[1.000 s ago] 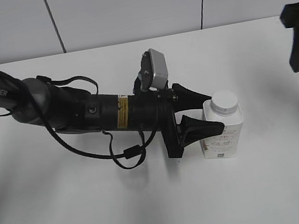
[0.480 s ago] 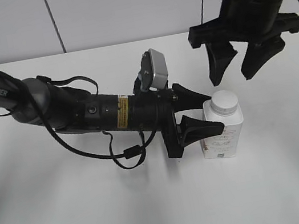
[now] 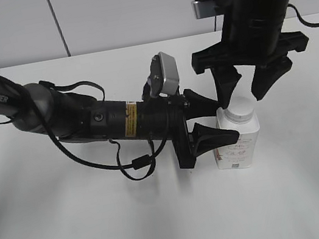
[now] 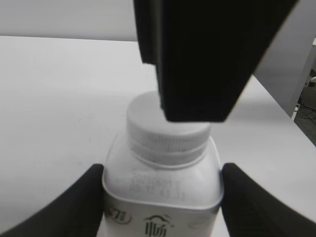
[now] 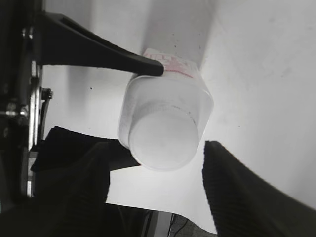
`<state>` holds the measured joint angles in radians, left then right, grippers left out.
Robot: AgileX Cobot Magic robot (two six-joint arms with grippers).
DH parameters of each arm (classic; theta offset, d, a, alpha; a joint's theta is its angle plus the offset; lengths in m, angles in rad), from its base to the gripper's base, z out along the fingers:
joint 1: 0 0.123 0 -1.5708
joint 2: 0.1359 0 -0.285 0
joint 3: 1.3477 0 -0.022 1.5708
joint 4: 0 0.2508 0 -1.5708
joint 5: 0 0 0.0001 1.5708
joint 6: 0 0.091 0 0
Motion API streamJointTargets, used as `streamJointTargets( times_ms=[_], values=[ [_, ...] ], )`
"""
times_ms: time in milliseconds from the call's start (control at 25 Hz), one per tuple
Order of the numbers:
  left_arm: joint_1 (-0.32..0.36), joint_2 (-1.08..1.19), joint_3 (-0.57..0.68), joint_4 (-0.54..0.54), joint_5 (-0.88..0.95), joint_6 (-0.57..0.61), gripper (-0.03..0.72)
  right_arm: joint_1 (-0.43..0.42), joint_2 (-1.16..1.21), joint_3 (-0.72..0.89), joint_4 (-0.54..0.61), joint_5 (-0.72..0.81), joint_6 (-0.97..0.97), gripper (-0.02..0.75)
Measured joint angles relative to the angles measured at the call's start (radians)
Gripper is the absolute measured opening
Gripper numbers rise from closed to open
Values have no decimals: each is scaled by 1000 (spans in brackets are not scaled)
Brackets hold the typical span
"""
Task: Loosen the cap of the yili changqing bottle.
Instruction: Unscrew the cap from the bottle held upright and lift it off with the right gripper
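The white yili changqing bottle stands upright on the white table, with pink-red print on its front. Its white ribbed cap is on the neck. My left gripper lies low from the left and is shut on the bottle's body; its fingers press both sides in the left wrist view, where the bottle and cap fill the middle. My right gripper hangs open above the cap, fingers spread wider than it. The right wrist view shows the cap from above between the open fingers.
The left arm with its looping cable lies across the table's left half. A grey panelled wall runs behind the table.
My right arm has swung in from the far right edge and come down over the bottle, its open fingers now just above the cap. The left gripper and bottle have not moved.
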<state>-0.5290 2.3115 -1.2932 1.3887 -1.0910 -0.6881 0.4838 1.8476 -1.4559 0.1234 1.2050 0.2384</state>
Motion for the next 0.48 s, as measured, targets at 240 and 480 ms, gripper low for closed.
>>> streamJointTargets(
  times_ms=[240, 480],
  values=[
    [0, 0, 0, 0, 0, 0, 437, 0, 41, 2, -3, -1, 1, 474],
    [0, 0, 0, 0, 0, 0, 437, 0, 53, 2, -3, -11, 2, 455]
  ],
)
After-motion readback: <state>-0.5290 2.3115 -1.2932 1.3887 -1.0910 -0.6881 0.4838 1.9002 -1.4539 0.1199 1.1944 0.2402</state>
